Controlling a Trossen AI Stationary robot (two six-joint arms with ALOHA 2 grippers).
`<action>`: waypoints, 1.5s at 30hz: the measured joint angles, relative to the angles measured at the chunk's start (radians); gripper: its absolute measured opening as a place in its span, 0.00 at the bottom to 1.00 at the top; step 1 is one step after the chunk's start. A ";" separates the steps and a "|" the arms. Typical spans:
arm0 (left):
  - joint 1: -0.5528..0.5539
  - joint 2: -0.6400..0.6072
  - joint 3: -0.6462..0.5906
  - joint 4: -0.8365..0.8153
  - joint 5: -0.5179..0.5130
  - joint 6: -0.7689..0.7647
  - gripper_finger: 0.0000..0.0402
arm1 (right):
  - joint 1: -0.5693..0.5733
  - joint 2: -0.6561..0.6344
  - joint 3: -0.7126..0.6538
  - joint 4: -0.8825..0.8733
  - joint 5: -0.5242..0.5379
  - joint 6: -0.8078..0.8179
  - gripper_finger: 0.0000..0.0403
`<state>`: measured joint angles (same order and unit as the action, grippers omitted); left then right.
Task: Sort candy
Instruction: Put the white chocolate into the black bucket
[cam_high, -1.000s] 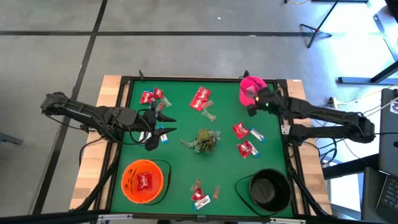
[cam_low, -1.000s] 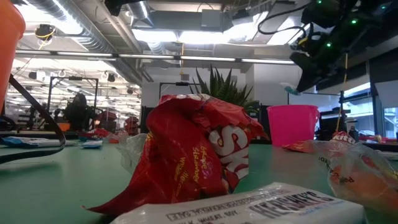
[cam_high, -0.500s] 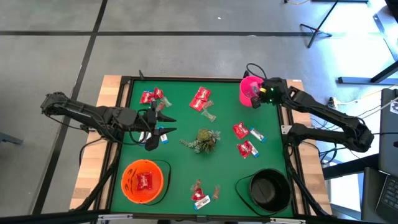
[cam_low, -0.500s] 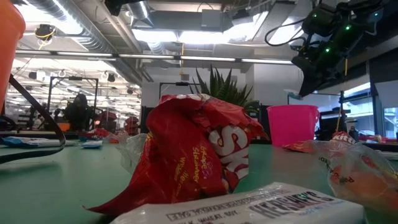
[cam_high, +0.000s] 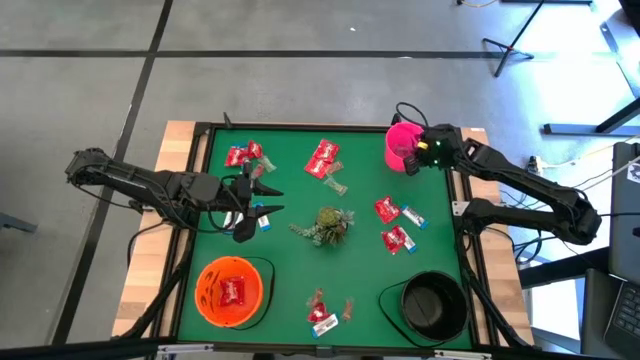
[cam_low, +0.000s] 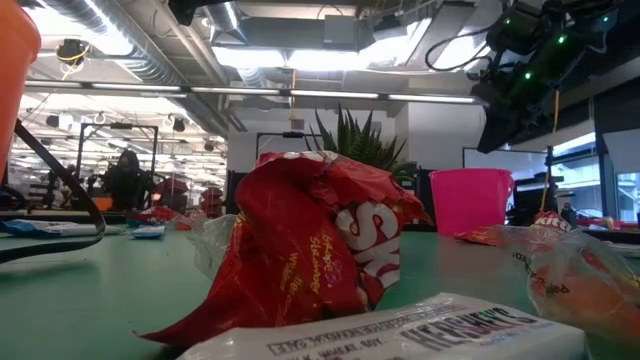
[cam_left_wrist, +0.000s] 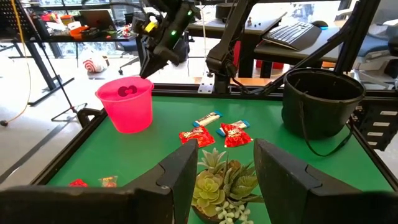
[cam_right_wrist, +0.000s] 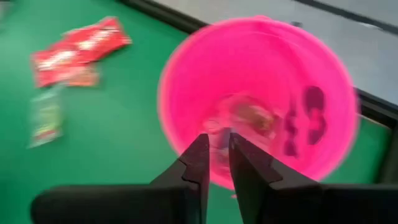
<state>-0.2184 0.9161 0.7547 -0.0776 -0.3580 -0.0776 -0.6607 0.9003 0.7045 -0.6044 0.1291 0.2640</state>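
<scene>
Right tool (cam_right_wrist: 215, 154) poised above pink bucket (cam_right_wrist: 261, 74)

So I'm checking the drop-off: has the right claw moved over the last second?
Yes. The right claw shifted only slightly, staying at the pink bucket's rim.

The table (cam_high: 290, 270) holds a succulent sprig (cam_high: 329, 226) at its centre. A bucket (cam_high: 400, 146) stands at the far right corner, another bucket (cam_high: 433, 306) at the near right, and a third (cam_high: 230, 291) at the near left with a candy packet (cam_high: 232, 292) inside. Candy clusters (cam_high: 395, 225) lie right of the sprig, behind it, and near the front edge.
</scene>
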 joint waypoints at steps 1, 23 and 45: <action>0.000 0.000 0.000 0.000 0.000 0.000 0.37 | 0.004 -0.009 0.011 -0.012 -0.042 -0.005 0.17; 0.000 0.000 0.000 0.002 0.008 -0.051 0.37 | 0.736 -0.086 -0.083 -0.373 -0.080 0.542 0.22; 0.000 0.000 0.000 0.002 0.008 -0.051 0.37 | 0.779 0.184 -0.178 -0.307 0.042 0.574 0.59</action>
<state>-0.2184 0.9157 0.7547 -0.0752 -0.3496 -0.1291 0.1181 1.0842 0.5270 -0.9116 0.1713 0.8383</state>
